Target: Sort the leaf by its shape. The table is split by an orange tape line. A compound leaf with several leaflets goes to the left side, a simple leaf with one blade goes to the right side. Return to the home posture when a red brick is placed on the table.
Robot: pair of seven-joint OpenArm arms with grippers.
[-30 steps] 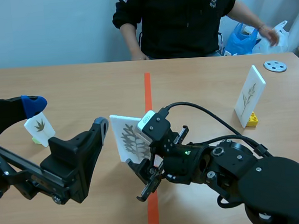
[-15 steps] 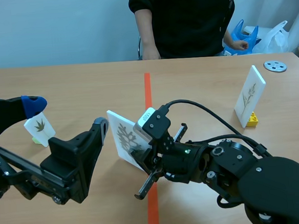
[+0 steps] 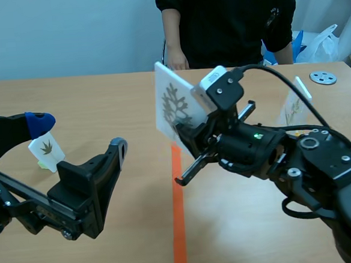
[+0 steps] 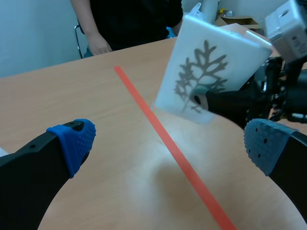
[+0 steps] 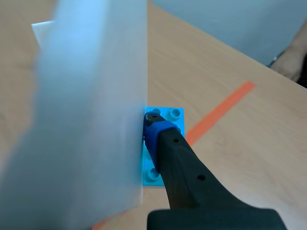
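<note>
Your right gripper (image 3: 187, 137) had lifted the white card printed with a grey, many-lobed leaf (image 3: 172, 104) clear of the table. A second earlier the card stood tilted at the near stretch of the orange tape line (image 3: 176, 179). Now it hung in the air above the line, farther off, pinched at its blue brick base (image 5: 165, 116). Your left gripper (image 4: 168, 141) sat spread and empty at near left. The leaf looked compound, so the carry leftward remained.

blurred leaf card (image 5: 86, 120), person (image 3: 228, 19) cropped
</note>
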